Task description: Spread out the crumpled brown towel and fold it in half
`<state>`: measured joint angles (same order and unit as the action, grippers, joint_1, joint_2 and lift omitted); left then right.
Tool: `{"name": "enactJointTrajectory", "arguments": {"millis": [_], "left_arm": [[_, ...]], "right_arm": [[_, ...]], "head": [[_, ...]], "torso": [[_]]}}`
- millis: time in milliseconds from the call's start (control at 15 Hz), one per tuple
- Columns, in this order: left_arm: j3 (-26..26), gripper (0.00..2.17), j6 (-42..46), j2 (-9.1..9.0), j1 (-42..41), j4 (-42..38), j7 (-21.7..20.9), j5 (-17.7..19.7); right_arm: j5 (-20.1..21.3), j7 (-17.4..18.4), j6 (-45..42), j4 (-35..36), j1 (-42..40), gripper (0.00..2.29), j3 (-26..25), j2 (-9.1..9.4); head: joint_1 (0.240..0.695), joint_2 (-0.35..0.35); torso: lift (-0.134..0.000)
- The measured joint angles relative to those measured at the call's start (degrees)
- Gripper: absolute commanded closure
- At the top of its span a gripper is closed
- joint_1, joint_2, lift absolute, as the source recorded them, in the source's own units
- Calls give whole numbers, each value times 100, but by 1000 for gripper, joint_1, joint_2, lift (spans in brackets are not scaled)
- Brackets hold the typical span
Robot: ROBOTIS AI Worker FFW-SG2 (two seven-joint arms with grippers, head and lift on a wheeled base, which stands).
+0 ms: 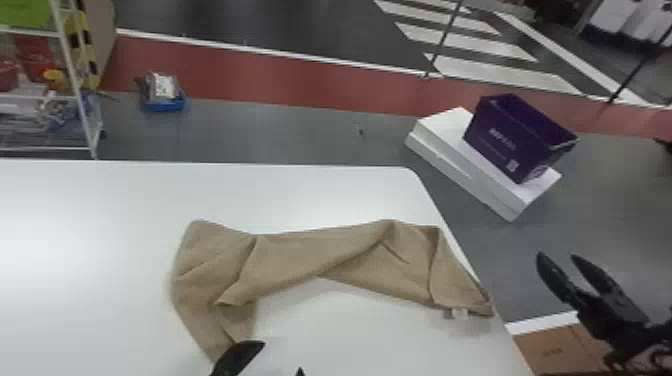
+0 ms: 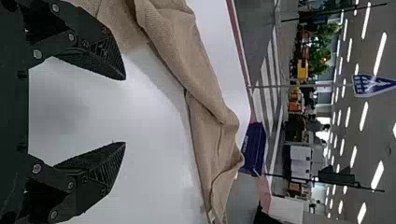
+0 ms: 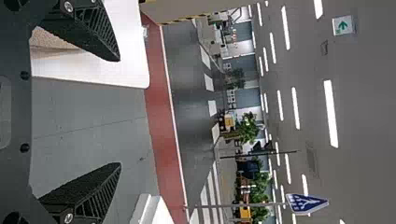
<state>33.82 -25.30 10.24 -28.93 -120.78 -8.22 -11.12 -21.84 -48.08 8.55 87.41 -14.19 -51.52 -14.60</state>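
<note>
- The brown towel (image 1: 300, 260) lies on the white table (image 1: 90, 215), crumpled into a long, bent band with creases and folded-over parts.
- Its left end is the wider one and bends down toward the table's near side; its right end reaches the table's right edge.
- A small pale tag (image 1: 460, 313) sticks out from the towel close to that same right edge of the table.
- The left gripper (image 1: 281, 359) is at the near side of the table, its fingers partly open and nothing between them. One finger overlaps the towel's near tip in the head view; I cannot tell whether they touch.
- The right gripper (image 1: 557, 256) is out past the table's right edge, its fingers spread wide, with nothing held.
- On the floor beyond the table's right edge, a purple bin (image 1: 515, 137) stands on a flat white box (image 1: 450, 150).
- A cardboard box (image 1: 560, 350) sits lower down, beside the table's right edge.
- A small blue tray (image 1: 165, 104) is on the floor past the table's far edge, with a rack (image 1: 75, 80) to its left.
</note>
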Motion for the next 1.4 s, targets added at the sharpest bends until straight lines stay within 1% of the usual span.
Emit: {"name": "enactJointTrajectory", "arguments": {"millis": [133, 267, 600, 800, 1000, 1067, 1333, 1400], "left_arm": [[2, 458, -239, -55, 188, 104, 53, -13], [-57, 461, -361, -64, 262, 128, 91, -32], [-341, 461, -419, -3, 164, 9, 98, -51], [-525, 461, -555, 33, 7, -178, -2, -46], [-549, 461, -726, 60, -52, -269, -66, -43], [-534, 515, -766, 60, -50, -270, -92, -44], [-490, 518, -856, 47, -35, -265, -128, -37], [-474, 657, -863, 41, -28, -252, -127, -39]], "right_arm": [[-23, -33, -61, -43, -12, 83, -25, -2], [-44, -47, -146, -105, -21, 83, -51, -18], [-122, -88, -209, -154, -16, 83, -58, -52], [-126, -92, -212, -155, -13, 83, -21, -51], [-126, -102, -210, -146, -13, 83, 3, -31], [-126, -108, -210, -135, -13, 83, 4, -23], [-128, -122, -231, -136, -13, 83, -29, -18], [-135, -125, -238, -142, -13, 83, -32, -18]], "head": [[695, -350], [695, -350], [695, -350], [695, -350], [695, -350], [695, -350], [695, -350], [695, -350]], "torso": [[-124], [-124], [-124], [-124], [-124], [-124], [-124], [-124]]}}
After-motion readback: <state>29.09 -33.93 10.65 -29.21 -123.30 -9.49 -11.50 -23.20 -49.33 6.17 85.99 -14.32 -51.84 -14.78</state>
